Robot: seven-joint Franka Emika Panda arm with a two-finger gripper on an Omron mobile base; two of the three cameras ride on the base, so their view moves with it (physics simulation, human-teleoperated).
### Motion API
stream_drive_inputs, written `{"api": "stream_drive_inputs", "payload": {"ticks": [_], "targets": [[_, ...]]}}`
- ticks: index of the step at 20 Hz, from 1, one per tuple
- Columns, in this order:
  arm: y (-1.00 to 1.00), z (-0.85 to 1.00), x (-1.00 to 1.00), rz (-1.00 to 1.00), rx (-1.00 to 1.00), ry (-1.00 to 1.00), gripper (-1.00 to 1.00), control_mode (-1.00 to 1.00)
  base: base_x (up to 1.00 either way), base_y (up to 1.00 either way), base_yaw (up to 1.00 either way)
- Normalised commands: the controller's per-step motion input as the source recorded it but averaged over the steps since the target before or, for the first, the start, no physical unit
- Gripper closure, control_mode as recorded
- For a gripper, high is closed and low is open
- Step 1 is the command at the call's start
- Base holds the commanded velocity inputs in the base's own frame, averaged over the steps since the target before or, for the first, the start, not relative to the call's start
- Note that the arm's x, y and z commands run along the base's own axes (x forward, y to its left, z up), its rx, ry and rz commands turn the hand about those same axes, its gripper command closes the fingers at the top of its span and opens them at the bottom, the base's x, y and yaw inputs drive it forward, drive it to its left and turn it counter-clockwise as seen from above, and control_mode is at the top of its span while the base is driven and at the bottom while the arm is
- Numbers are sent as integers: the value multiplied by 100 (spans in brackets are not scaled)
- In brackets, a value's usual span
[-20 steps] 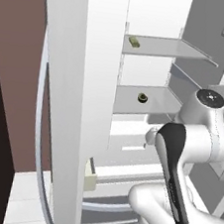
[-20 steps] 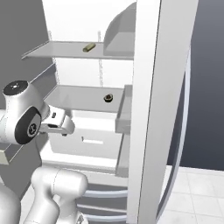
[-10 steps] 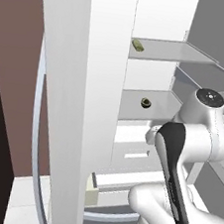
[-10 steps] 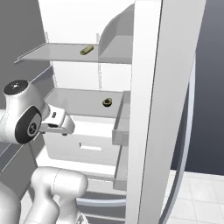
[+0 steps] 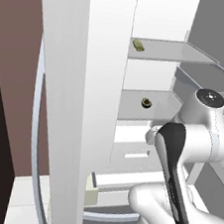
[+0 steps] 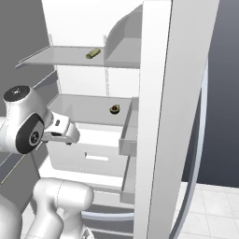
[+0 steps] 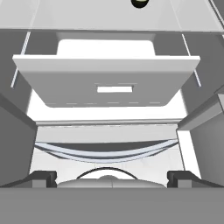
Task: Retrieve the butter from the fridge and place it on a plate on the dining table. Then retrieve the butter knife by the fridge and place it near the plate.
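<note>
The fridge (image 5: 60, 102) stands with both doors swung open, its white inside facing me. A pale yellowish block, the butter (image 5: 91, 191), sits low on the inner side of the left door. My gripper (image 7: 112, 177) is open with nothing between its fingers and points at the white drawer (image 7: 109, 83) under the middle shelf. From the right base, the gripper (image 6: 65, 137) hangs just in front of that drawer (image 6: 93, 156). The plate, the dining table and the butter knife are out of view.
A small olive thing (image 5: 138, 45) lies on the top glass shelf. A dark round thing (image 5: 146, 103) sits on the middle shelf, above the gripper (image 7: 139, 3). The right door (image 6: 172, 116) with its bins (image 6: 128, 140) stands close on the right.
The whole picture has shifted a little: the base has drawn closer to the fridge, so both doors look wider. The gripper has stayed open before the drawer.
</note>
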Motion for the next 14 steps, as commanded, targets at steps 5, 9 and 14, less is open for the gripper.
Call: {"api": "stream_drive_inputs", "payload": {"ticks": [5,9,14], "targets": [[0,0,0,0,0,0,-100,-100,7,0,0],[0,0,0,0,0,0,-100,-100,0,0,0],[0,5,0,0,-2,-11,-100,-100,0,0,0]]}}
